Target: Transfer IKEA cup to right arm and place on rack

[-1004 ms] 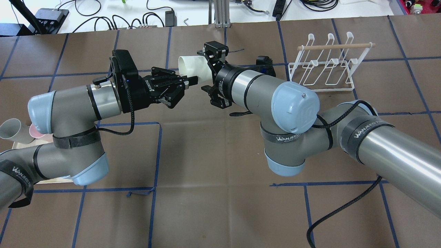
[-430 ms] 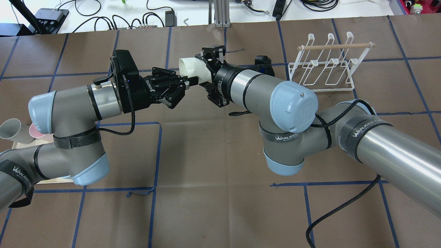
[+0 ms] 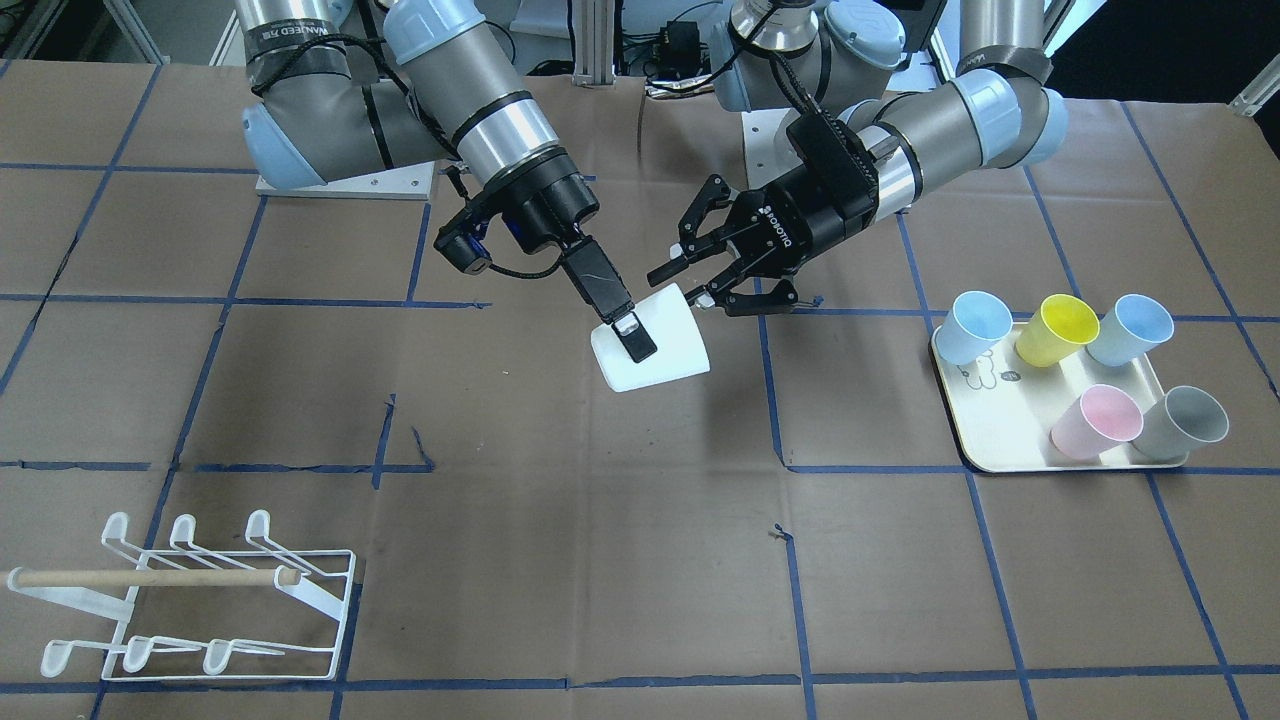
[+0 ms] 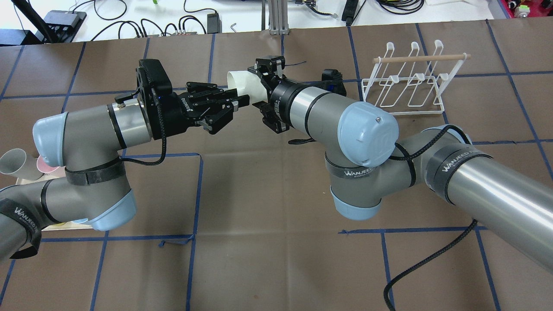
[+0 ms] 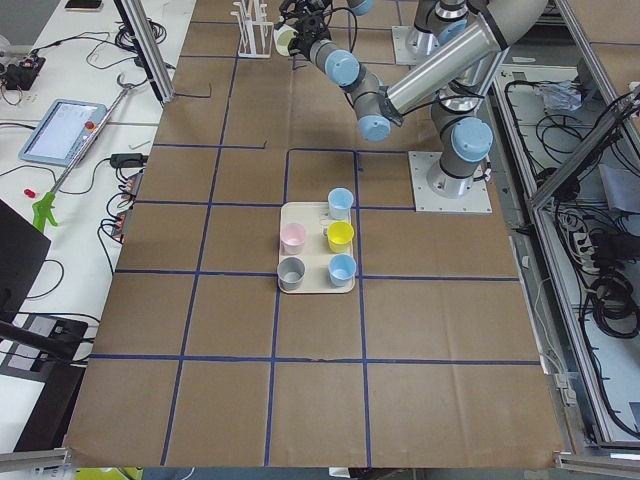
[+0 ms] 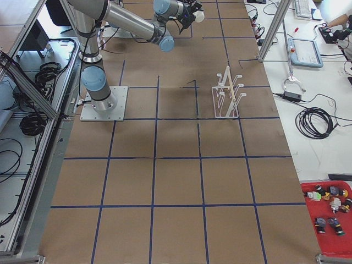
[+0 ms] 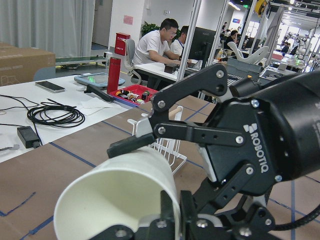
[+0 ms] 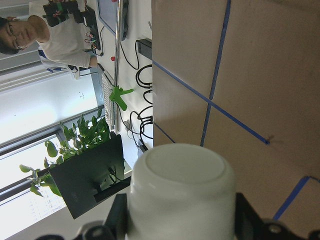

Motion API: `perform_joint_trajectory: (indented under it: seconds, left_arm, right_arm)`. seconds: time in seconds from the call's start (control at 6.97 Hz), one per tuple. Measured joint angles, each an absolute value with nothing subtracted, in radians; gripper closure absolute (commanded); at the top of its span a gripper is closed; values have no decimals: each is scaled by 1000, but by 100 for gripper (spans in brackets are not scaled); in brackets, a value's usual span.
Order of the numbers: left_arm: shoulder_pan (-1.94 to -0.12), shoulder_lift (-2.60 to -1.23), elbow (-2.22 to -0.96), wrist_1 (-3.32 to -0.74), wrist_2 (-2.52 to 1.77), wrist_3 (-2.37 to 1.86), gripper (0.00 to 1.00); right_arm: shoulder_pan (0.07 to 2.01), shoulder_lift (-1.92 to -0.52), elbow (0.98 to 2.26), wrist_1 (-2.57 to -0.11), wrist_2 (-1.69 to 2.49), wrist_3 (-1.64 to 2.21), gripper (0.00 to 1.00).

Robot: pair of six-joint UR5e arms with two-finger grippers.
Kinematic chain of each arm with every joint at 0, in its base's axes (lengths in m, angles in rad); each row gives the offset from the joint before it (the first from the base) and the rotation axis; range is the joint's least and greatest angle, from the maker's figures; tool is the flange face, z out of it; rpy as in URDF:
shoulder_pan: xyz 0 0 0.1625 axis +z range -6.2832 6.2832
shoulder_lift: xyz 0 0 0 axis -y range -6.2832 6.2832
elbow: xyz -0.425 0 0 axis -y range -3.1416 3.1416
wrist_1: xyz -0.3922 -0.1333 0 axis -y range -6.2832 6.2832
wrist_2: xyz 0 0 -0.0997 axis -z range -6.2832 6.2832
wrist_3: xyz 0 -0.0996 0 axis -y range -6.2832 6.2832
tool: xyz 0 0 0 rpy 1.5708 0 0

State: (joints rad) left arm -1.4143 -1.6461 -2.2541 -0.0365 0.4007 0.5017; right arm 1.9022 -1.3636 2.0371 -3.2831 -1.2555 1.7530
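The white IKEA cup [image 3: 660, 355] hangs on its side above the middle of the table, mouth toward my left arm. My right gripper [image 3: 640, 350] is shut on the cup's body. In the right wrist view the cup's base [image 8: 180, 185] sits between its two fingers. My left gripper [image 3: 682, 286] is open, its fingers spread on either side of the cup's rim. From overhead the cup [image 4: 246, 84] lies between the left gripper [image 4: 237, 97] and the right gripper [image 4: 259, 93]. The white wire rack [image 4: 406, 86] with its wooden dowel stands empty at the far right.
A cream tray [image 3: 1000, 430] near my left arm's base holds several coloured cups. The rack [image 3: 200, 600] sits well away from both arms. Blue tape lines cross the brown table. Cables lie beyond the far edge.
The left gripper's fingers have spread apart at the cup's rim. The left wrist has shifted slightly away. The right gripper has turned a little with the cup in it.
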Motion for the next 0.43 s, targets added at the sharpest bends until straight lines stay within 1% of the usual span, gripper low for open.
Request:
perform_joint_trajectory:
  seconds: [0.14,0.43]
  left_arm:
    - [-1412,-1650,-2253,-18,402,474,1]
    - [-1381,-1656,-2253,0,404,456,1]
  right_arm:
    - [1902,-1364,2036,-3283,-1256,1753,69]
    - [1897,-1360,2024,-3288,-1255,1750,70]
